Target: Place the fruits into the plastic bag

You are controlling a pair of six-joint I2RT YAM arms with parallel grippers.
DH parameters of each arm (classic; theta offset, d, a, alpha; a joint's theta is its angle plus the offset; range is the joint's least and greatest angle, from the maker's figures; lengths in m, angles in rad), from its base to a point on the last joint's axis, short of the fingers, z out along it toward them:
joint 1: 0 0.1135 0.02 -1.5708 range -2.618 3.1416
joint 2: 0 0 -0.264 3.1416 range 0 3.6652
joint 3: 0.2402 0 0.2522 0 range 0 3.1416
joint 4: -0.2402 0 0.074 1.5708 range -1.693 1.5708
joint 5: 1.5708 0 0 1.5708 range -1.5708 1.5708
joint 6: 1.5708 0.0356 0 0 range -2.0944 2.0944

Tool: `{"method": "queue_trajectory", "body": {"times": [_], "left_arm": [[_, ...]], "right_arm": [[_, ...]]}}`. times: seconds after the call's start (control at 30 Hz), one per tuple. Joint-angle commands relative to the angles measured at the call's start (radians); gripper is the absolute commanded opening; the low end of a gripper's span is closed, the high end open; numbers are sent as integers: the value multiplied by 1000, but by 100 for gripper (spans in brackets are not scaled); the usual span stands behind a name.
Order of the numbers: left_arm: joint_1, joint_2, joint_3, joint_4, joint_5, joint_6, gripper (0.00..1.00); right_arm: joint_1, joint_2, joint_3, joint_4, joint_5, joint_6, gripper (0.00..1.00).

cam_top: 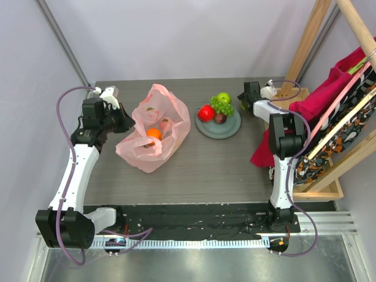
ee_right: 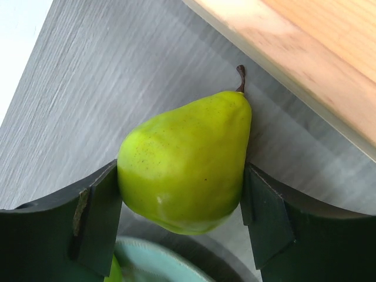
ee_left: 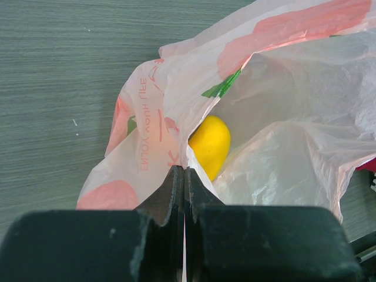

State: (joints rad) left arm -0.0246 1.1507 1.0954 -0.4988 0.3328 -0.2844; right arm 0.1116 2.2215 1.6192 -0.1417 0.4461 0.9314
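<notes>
The pink plastic bag (cam_top: 154, 126) lies left of centre with an orange (cam_top: 154, 134) and another fruit showing through it. My left gripper (cam_top: 120, 117) is shut on the bag's edge (ee_left: 176, 147), and a yellow fruit (ee_left: 210, 144) shows inside the opening. The grey plate (cam_top: 226, 130) holds a red apple (cam_top: 205, 112), a green apple (cam_top: 224, 97), green grapes (cam_top: 221, 107) and a dark plum (cam_top: 220, 118). My right gripper (cam_top: 249, 94) stands at the plate's far right; both fingers (ee_right: 97, 217) press a green pear (ee_right: 185, 158) over the table beside the plate.
A wooden frame (cam_top: 305, 47) with a red cloth (cam_top: 329, 94) and patterned fabric (cam_top: 346, 129) stands along the right edge. A wooden beam (ee_right: 305, 53) lies just beyond the pear. Grey walls close the back and left.
</notes>
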Motion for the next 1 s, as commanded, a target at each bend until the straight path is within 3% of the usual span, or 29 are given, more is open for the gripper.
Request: {"method": "queue_trajectory", "body": {"times": [0.0,0.3,0.47,0.63,0.97], "left_arm": [[5,-23,1,32,14,-2,0],[5,-22,1,37,35,-7,0],[5,-26,0,45,52,-9,0],[5,-31,-3,51,60,-7,0],[5,-36,-9,59,68,-9,0]], "right_arm": [[-7,-141,-125,111,-61,18,44],[29,-477,-438,423,-164,38,31],[46,-579,-576,644,-338,66,27],[91,-612,-596,835,-506,73,20],[293,-672,-622,1278,-774,18,18]]}}
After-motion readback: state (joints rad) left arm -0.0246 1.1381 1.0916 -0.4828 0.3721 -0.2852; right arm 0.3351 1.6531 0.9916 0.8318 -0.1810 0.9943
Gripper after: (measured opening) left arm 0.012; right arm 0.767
